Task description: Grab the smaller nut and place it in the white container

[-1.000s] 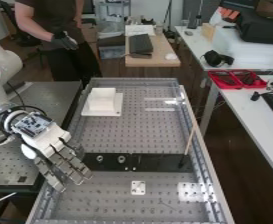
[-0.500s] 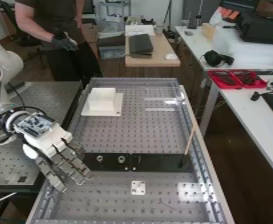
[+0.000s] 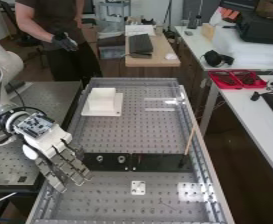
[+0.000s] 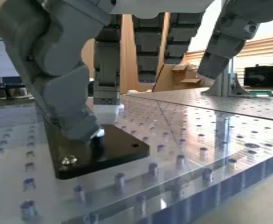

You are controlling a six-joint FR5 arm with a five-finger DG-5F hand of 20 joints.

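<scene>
Over the left end of the flat black bar point(image 3: 161, 162) is the hand point(image 3: 53, 146), its fingers straight and slanting down. The larger nut point(image 3: 100, 158) and the bearing point(image 3: 121, 159) stand on the bar to the right of the fingertips. In the wrist view, the thumb of the hand point(image 4: 67, 95) reaches down to the bar point(image 4: 113, 157), with its tip beside a round metal part point(image 4: 99, 134) that it partly hides. The other fingers hang straight, apart from the thumb. The white container point(image 3: 102, 99) sits on its plate at the bench's far left.
A thin wooden stick point(image 3: 190, 141) leans at the bar's right end. A small white plate point(image 3: 138, 188) lies in front of the bar. Metal rails point(image 3: 209, 170) edge the perforated bench point(image 3: 133, 132). Clear pieces point(image 3: 161, 104) lie at the far right.
</scene>
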